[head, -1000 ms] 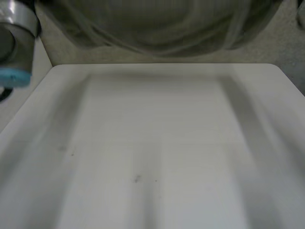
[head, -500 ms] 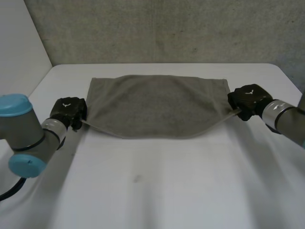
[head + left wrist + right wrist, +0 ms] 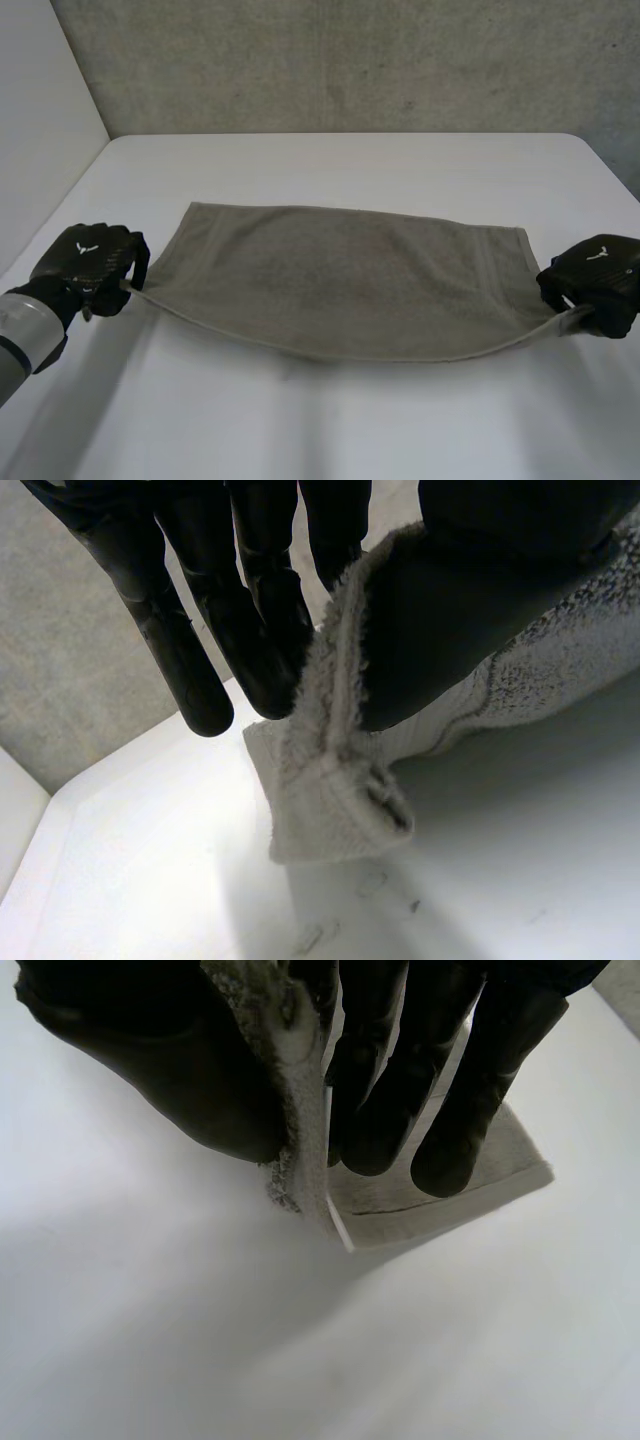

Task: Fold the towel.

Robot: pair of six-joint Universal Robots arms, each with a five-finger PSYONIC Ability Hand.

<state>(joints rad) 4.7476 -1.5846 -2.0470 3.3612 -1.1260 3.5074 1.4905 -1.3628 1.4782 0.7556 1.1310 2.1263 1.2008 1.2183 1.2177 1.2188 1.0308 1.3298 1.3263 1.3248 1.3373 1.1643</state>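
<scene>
The grey rectangular terry-cloth towel is fuzzy and matt, the white worktop smooth, the black left hand slightly glossy.

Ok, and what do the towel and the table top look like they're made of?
The towel: grey-beige terry, probably cotton; the left wrist view shows fuzzy pile and a stitched hem where the left hand pinches a corner. The table: smooth white top with a soft sheen, perhaps laminate or painted board; the look leaves it open.
</scene>
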